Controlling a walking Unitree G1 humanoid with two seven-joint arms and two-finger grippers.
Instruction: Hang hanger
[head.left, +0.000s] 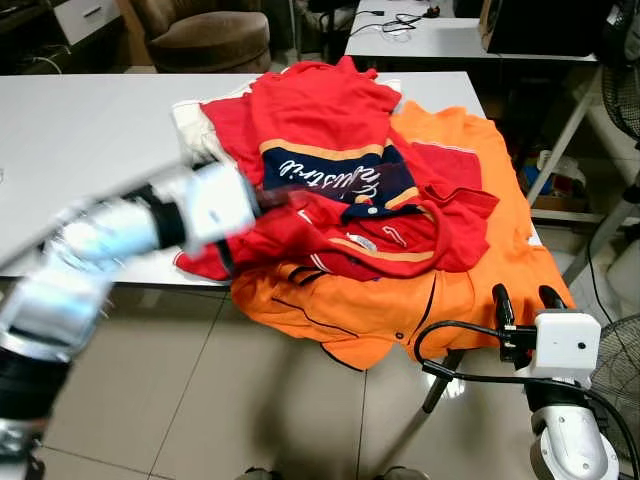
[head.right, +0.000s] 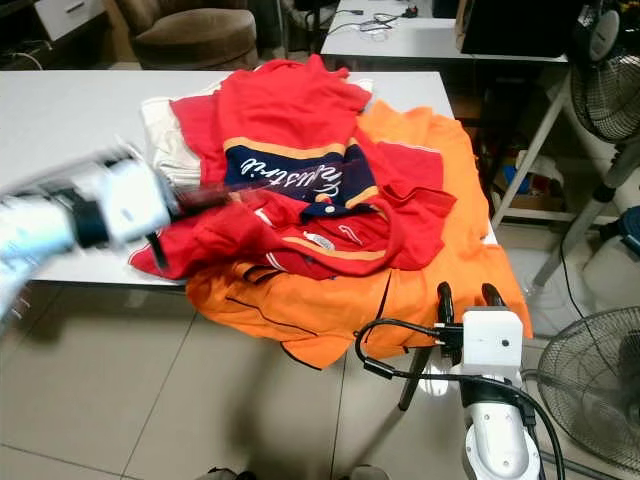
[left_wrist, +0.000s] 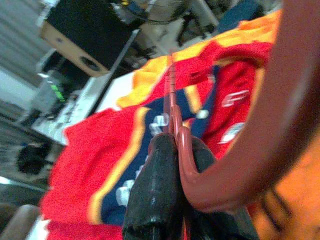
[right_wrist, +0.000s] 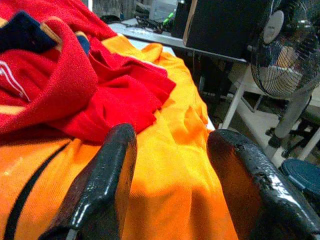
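Both eye views look down from the head at one clothes-heaped table (head.left: 90, 120); wrist views sit close above the cloth.

Before me a white rectangular table (head.left: 80, 130) carries a heap of clothes: a bright orange shirt (head.left: 480, 250) draping over its edge, a red jersey with a navy band (head.left: 330, 150) on top. Beyond stand a brown upholstered armchair (head.left: 205, 35) and, to my right, a wire-caged floor fan (head.right: 600, 385).
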